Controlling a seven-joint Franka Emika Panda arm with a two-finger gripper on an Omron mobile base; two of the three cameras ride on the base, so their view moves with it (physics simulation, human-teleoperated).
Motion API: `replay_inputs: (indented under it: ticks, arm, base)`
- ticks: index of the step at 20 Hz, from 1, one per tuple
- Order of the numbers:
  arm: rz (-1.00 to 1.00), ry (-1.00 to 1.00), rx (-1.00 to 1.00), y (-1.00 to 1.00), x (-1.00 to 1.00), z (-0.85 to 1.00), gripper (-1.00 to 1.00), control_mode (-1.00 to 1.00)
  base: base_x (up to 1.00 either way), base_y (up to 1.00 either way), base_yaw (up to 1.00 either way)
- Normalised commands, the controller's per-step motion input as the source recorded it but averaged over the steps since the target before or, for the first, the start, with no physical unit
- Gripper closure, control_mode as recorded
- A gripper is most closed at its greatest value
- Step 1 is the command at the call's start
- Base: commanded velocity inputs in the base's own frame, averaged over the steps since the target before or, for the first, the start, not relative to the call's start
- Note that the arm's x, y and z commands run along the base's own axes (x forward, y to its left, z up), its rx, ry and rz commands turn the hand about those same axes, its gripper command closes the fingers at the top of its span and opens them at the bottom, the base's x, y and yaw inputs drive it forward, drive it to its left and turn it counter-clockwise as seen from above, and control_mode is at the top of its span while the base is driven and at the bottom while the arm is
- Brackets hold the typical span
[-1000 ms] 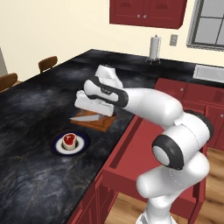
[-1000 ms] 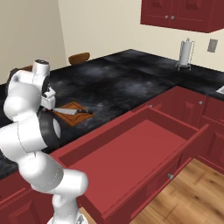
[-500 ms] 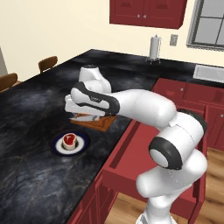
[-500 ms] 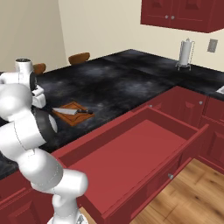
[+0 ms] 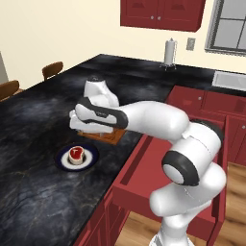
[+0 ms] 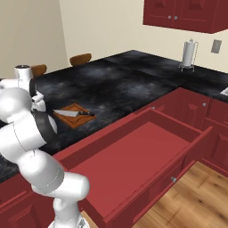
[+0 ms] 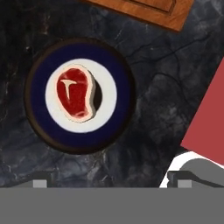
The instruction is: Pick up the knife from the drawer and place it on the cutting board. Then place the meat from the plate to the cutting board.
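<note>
Wooden cutting board (image 6: 72,115) w/ knife (image 6: 74,113) beside plate (image 7: 37,113), drawer (image 6: 133,156) open

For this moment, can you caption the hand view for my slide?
Open gripper above the meat on its plate, cutting board corner beyond.

Glossy white rounded arm segments (image 5: 158,117), dark grey joint bands, seemingly black-trimmed wrist.
</note>
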Motion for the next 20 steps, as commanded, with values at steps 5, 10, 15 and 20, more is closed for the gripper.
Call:
replay_inputs:
  ticks: [5,10,15,20]
  arm:
    - [0.0,0.0,-0.02,0.38,0.0,-0.27,-1.0,-1.0]
    - [0.03,0.0,-0.02,0.19,0.0,-0.21,-1.0,-1.0]
    - [0.1,0.0,-0.01,0.05,0.0,-0.23,-1.0,-1.0]
    - [0.08,0.0,0.0,0.01,0.0,-0.25,-1.0,-1.0]
  base:
    - [0.0,0.0,0.0]
    - [0.0,0.0,0.0]
    - [0.0,0.0,0.0]
    - [0.0,0.0,0.0]
